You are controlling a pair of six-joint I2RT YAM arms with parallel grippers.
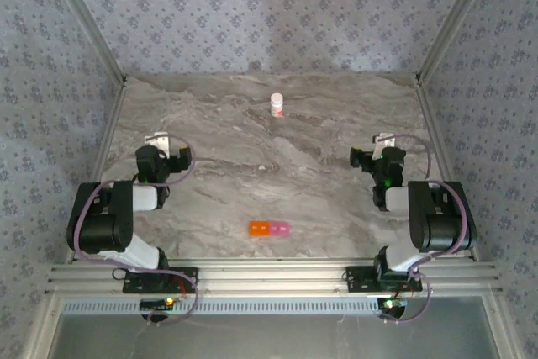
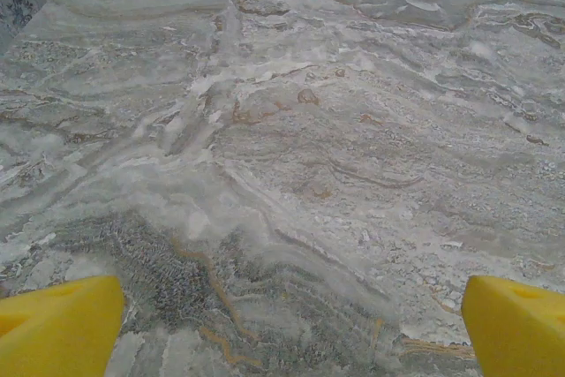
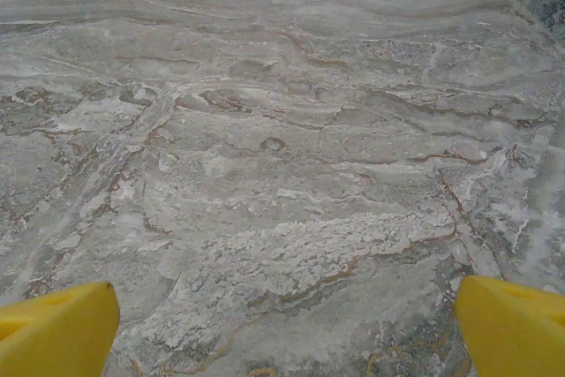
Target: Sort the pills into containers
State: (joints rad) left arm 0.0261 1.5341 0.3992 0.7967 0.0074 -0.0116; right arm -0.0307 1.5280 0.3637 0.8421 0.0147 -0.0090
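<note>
The containers [image 1: 268, 229], a short strip of joined orange-to-pink translucent boxes, lie near the table's front edge, midway between the two arm bases. The pills are out of view. My left gripper [image 1: 161, 142] rests folded back at the left side, well behind and to the left of the strip. In the left wrist view the left gripper [image 2: 291, 337] is open, its yellow fingertips [image 2: 57, 328] wide apart over bare marble. My right gripper [image 1: 384, 144] mirrors it on the right. In the right wrist view the right gripper [image 3: 287, 337] is also open, with nothing between its yellow fingertips [image 3: 512, 324].
A small upright bottle with a white cap [image 1: 276, 105] stands at the back centre of the marble table [image 1: 277, 174]. Patterned walls [image 1: 269, 6] enclose the back and both sides. A metal rail [image 1: 269, 277] runs along the front edge.
</note>
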